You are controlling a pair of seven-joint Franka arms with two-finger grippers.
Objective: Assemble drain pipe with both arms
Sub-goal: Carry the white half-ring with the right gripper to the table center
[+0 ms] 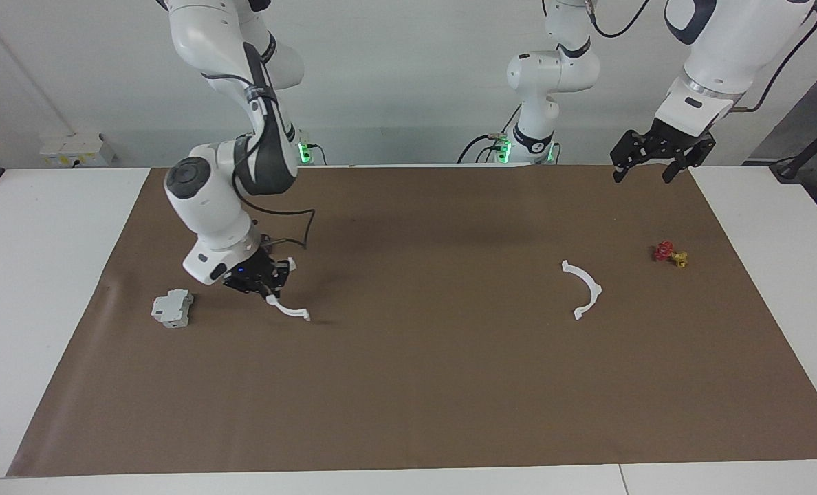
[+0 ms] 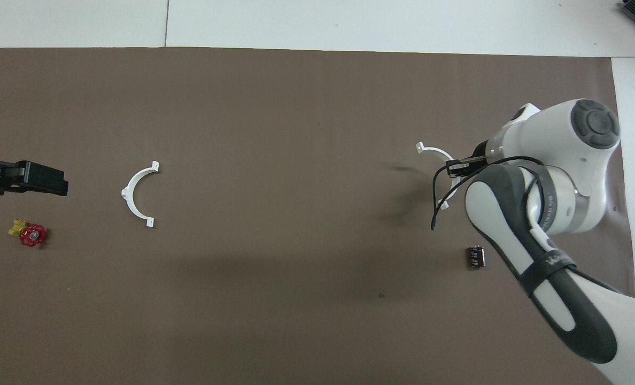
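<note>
The left gripper (image 1: 646, 170) hangs with its jaws spread and empty, over the edge of the brown mat (image 1: 408, 412) at the left arm's end of the table, this arm waiting. Farther from the robots on that end lie a small red-and-yellow valve (image 1: 670, 254) and, a little farther again and toward the table's middle, one white half-ring of the drain pipe (image 1: 582, 289), flat on the mat and well apart from its partner. At the right arm's end the right gripper (image 1: 265, 278) is low over the second half-ring (image 1: 291, 311), closed on the middle of it; the arc is held clear of the mat, with a grey-white boxy block (image 1: 172, 308) beside it. The step in hand looks to be the pick-up of this second arc. The next move would call for the left gripper to take the first arc, then for both to be brought together with tabs aligned. The facing view shows the grasp and the block, which the right arm hides from above; the overhead view alone shows a small dark ribbed part (image 2: 476, 256) nearer the robots, and each arc's opening.
</note>
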